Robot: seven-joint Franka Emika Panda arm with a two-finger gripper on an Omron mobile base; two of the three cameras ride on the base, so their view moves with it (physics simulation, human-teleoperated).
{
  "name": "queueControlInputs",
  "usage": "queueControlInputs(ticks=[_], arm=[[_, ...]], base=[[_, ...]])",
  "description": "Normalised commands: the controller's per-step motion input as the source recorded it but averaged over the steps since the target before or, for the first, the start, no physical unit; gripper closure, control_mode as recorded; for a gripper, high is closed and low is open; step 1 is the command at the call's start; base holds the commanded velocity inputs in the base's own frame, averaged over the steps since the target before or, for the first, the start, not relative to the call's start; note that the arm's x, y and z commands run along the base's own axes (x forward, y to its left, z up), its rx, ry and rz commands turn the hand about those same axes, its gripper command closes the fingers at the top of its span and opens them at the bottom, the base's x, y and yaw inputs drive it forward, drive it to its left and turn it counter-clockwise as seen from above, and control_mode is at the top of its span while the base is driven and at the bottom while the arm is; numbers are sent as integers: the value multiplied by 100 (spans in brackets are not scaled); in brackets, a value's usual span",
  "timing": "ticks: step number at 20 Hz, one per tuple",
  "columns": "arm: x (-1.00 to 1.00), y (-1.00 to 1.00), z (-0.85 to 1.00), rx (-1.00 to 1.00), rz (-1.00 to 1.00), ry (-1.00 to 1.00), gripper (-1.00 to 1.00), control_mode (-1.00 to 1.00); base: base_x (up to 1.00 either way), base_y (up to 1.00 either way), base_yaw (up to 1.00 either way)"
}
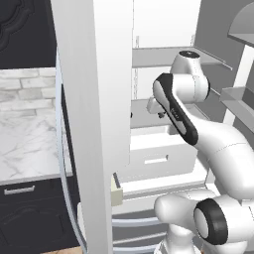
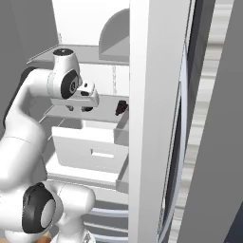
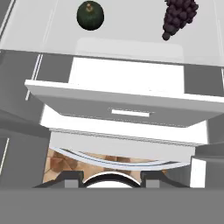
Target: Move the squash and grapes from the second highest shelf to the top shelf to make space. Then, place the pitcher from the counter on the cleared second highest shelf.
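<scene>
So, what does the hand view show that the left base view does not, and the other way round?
Hand view alone: the round dark green squash and the bumpy dark purple grapes, apart on the flat grey second highest shelf. Left base view alone: the white marble counter with grey veins, the thin light-grey top shelf and the white arm. Both share the white drawer with a slot handle, below that shelf.

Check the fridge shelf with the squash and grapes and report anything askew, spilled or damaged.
Nothing stands out. The squash sits upright, stem up, and the grapes lie as a whole bunch beside it, apart, on the second highest shelf. No spill or damage shows. The white drawer below looks level.
</scene>
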Motion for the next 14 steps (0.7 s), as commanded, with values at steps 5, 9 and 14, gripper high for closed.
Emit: queueControlInputs(ticks=[5, 9, 14], arm=[[9, 9, 0, -1, -1, -6, -100, -100], [1, -8, -35, 0, -10, -16, -100, -100], [0, -46, -56, 0, -9, -9, -100, -100]], base=[[0, 0, 0], [0, 0, 0], [0, 0, 0]])
